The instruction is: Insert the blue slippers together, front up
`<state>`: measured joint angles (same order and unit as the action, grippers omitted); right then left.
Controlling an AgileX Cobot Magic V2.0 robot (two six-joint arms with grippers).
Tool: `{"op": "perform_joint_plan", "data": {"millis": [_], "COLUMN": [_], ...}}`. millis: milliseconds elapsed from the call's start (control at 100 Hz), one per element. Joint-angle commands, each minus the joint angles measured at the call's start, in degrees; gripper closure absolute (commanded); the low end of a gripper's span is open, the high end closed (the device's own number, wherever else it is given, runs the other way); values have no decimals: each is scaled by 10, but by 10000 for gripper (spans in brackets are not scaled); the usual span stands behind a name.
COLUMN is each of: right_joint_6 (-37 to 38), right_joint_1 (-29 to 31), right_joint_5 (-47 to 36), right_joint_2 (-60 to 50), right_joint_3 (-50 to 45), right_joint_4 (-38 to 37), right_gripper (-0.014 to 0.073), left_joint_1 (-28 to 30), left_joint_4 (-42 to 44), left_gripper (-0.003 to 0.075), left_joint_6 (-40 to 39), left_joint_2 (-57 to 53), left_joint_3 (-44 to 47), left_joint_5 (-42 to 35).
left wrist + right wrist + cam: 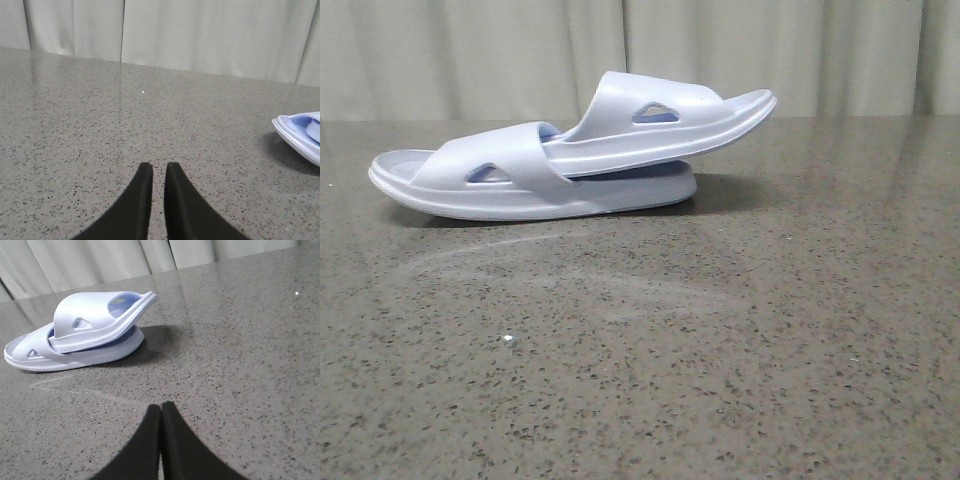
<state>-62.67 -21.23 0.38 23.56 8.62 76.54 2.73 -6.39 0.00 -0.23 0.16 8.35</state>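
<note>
The two blue slippers lie at the back of the table in the front view. The lower slipper [510, 180] lies flat, sole down. The upper slipper [660, 120] has one end pushed under the lower one's strap, and its other end tilts up to the right. Both show in the right wrist view, lower slipper [85, 357] and upper slipper [95, 320]. One slipper end [300, 132] shows in the left wrist view. My left gripper [159, 167] is empty, its fingers almost together with a thin gap. My right gripper [161, 407] is shut and empty, well short of the slippers. Neither gripper shows in the front view.
The speckled grey stone table [720, 350] runs back to a pale curtain [470, 50]. A small white speck [508, 340] lies on the table in front of the slippers.
</note>
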Motion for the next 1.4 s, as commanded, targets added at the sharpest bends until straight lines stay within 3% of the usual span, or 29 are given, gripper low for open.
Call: {"op": "perform_joint_plan", "data": {"millis": [0,40,100,220,340,580,620,810,920,1390], "right_joint_6": [-6,11,114,336,459,499,499,500,503,503], "right_joint_1": [-1,-1,0,17,50,145,157,212,220,220], "right_joint_5": [-33,-52,-86,-123,-88,-85,-35,48,87,82], "right_joint_2": [1,1,1,1,-24,-135,-155,-221,-250,-253], "right_joint_3": [15,15,12,-5,-22,-106,-104,-105,-105,-105], "right_joint_4": [-63,-109,-211,-505,-645,-668,-674,-697,-697,-696], "right_gripper": [672,672,672,672,672,672,672,672,672,672], "left_joint_1": [3,3,3,3,3,3,3,3,3,3], "left_joint_4": [0,0,0,0,0,0,0,0,0,0], "left_gripper": [705,705,705,705,705,705,705,705,705,705], "left_joint_6": [-4,-4,-4,-4,-4,-4,-4,-4,-4,-4], "left_joint_2": [-17,-17,-17,-17,-17,-17,-17,-17,-17,-17], "left_joint_3": [5,5,5,5,5,5,5,5,5,5], "left_joint_5": [-40,-40,-40,-40,-40,-40,-40,-38,-38,-38]}}
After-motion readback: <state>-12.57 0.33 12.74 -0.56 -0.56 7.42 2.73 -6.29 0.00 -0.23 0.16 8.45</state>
